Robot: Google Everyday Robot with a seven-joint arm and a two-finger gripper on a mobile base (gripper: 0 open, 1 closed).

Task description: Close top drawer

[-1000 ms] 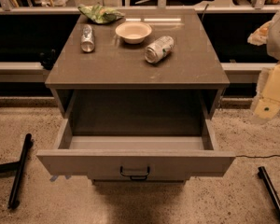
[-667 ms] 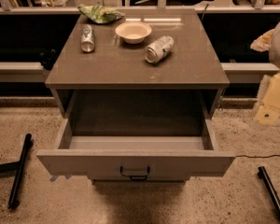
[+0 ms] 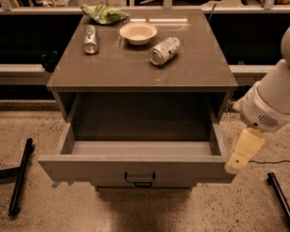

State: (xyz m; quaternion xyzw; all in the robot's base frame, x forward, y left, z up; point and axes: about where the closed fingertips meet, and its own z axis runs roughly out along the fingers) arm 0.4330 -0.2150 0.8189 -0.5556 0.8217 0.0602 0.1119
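Camera view | top drawer (image 3: 135, 164) pulled out | hand (image 3: 237, 162) at its front panel's right end, open or closed: cannot tell | bowl (image 3: 138, 33) on counter (image 3: 198, 66)

Hand (image 3: 237, 162) beside top drawer (image 3: 87, 170), right front corner.

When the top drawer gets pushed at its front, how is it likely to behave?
The top drawer looks empty, so it probably slides in lightly. It is wide, and the claw sits by its right front corner, so an off-centre push there might skew or bind it. The panel looks rigid.
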